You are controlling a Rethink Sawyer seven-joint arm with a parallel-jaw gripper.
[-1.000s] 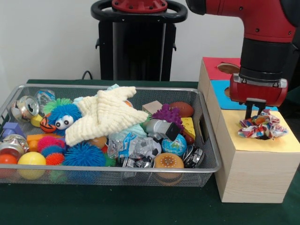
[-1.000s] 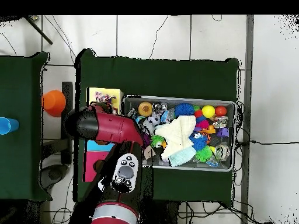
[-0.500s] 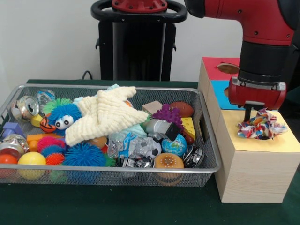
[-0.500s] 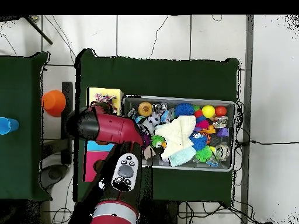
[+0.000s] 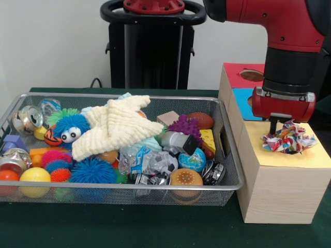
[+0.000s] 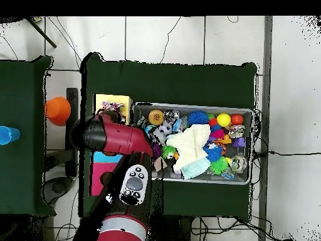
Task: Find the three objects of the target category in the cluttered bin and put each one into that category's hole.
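Note:
A multicoloured fabric scrunchie point(image 5: 288, 138) lies on the yellow panel point(image 5: 289, 157) of the wooden box, loose and spread. My gripper point(image 5: 281, 127) hangs just above its left part, open and holding nothing; one dark finger point(image 5: 272, 124) shows beside the fabric. From above, the scrunchie point(image 6: 110, 113) peeks out on the yellow panel point(image 6: 113, 101) at the arm's edge, and the red arm point(image 6: 113, 137) hides the gripper. The wire bin point(image 5: 129, 192) holds a cream knitted star point(image 5: 116, 126), a blue fuzzy toy with eyes point(image 5: 70, 126), spiky balls, cans and small balls.
The box also has a blue panel point(image 5: 244, 103) and a red panel point(image 5: 243, 75), each with a hole. A black pedestal point(image 5: 152, 46) stands behind the bin. Overhead, an orange cup point(image 6: 57, 110) and a blue cup point(image 6: 5, 135) stand on a side table.
The gripper has sunk slightly towards the scrunchie, which stays on the yellow panel and has settled a little. The bin's contents have not moved.

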